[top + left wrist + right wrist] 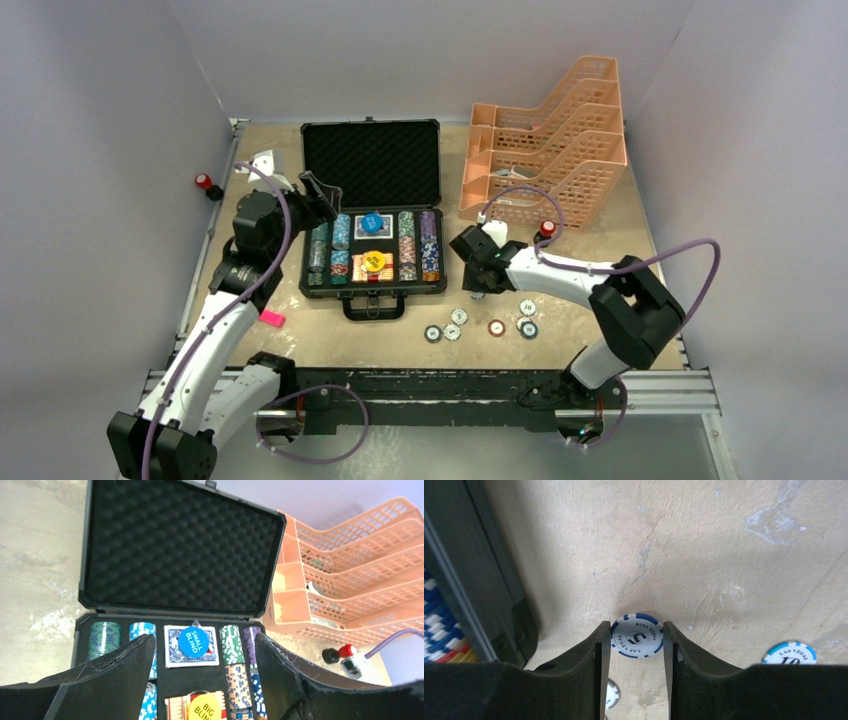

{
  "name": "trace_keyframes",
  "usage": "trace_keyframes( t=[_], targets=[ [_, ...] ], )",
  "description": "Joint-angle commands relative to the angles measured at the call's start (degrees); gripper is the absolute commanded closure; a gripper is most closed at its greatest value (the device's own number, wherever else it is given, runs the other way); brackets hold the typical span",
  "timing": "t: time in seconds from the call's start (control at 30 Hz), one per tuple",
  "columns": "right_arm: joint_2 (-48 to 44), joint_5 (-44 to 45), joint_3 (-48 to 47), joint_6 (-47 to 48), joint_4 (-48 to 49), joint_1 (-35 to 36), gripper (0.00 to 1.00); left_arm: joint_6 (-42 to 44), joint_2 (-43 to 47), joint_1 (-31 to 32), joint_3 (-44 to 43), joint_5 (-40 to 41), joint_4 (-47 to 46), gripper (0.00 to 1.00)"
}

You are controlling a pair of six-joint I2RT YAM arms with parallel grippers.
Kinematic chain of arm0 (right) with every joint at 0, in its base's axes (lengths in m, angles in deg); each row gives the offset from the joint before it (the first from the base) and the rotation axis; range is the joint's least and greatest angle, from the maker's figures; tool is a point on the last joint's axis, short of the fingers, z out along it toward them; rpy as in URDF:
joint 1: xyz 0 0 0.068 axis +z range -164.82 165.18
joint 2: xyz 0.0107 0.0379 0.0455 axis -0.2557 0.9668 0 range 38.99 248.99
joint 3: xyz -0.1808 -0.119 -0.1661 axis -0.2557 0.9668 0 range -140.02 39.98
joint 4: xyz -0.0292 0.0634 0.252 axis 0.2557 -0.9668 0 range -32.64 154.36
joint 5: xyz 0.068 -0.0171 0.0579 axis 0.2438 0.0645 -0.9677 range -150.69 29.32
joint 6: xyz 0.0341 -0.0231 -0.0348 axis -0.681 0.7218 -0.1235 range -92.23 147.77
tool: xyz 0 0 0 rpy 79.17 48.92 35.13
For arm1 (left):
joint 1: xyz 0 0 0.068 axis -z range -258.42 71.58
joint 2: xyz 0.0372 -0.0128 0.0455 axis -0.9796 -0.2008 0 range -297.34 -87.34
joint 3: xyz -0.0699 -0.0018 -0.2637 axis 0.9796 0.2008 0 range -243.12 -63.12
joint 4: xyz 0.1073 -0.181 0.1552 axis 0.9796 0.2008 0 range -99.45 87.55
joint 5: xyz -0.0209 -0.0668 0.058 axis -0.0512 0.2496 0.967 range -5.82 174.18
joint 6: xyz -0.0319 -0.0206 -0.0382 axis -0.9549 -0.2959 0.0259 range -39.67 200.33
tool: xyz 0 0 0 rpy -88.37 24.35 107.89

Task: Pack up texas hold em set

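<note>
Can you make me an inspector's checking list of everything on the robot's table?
Surface: tan table, scuffed with pale patches.
Job's things: open black briefcase holds chip rows, card decks and dealer buttons; several loose chips lie on the table.
Clutter: peach rack; pink marker.
Grippers: left gripper open, empty, above the case; right gripper straddles a blue-and-white chip, grip unclear.
Cables: purple cables loop off both arms.
Surroundings: plain grey walls; red-capped thing at the table's left edge.
</note>
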Motion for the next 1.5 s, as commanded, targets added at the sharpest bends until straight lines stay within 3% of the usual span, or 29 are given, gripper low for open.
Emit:
trace_keyframes(
  t=[0.0, 0.33, 0.53, 0.7, 0.97, 1.47],
  targets=[
    [-5.1, 0.6, 0.3, -1.2, -0.6, -1.0, 0.61, -2.7, -2.5, 0.2, 1.2, -6.2, -5.1, 0.27],
    [-10.8, -5.3, 0.7, 1.2, 2.9, -3.7, 0.61, -11.0, -7.7, 11.8, 6.4, -7.8, -12.8, 0.31],
    [-14.5, -14.8, 1.2, 2.0, 7.3, -7.4, 0.60, -15.2, -7.9, 22.9, 15.9, -1.0, -26.8, 0.32],
    [-17.0, -22.3, 1.5, 1.1, 11.6, -9.3, 0.60, -16.2, -14.7, 30.3, 16.9, 0.1, -35.0, 0.31],
    [-18.0, -30.0, 3.7, -4.6, 18.4, -9.9, 0.60, -17.5, -23.2, 34.8, 17.8, -1.7, -48.4, 0.31],
    [-17.2, -36.5, 7.5, -10.3, 25.4, -10.2, 0.60, -19.6, -30.2, 34.9, 16.6, -1.3, -52.8, 0.69]
  ],
)
